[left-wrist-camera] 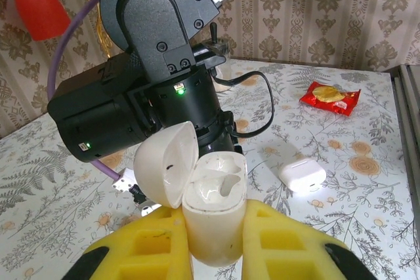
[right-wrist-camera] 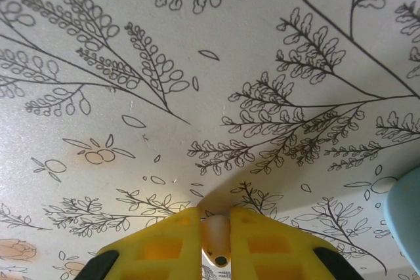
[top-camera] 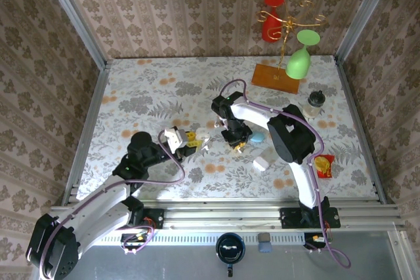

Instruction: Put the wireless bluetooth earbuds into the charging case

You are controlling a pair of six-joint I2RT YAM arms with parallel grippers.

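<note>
Right claw [right-wrist-camera: 215,222] closing on tiny glossy whitish plastic earbud [right-wrist-camera: 215,239]: light, slippery, likely best gripped mid-body. Left claw [left-wrist-camera: 214,244] clamped open white oval charging case [left-wrist-camera: 211,218].

We read this as a robot lab cell dressed like a home; wallpaper walls [top-camera: 197,4] in aluminium framing [top-camera: 74,14]; floral-cloth table [top-camera: 131,90] with a glass rack [top-camera: 283,34]; arms [top-camera: 111,195] bolted to a metal rail [top-camera: 230,214].
</note>
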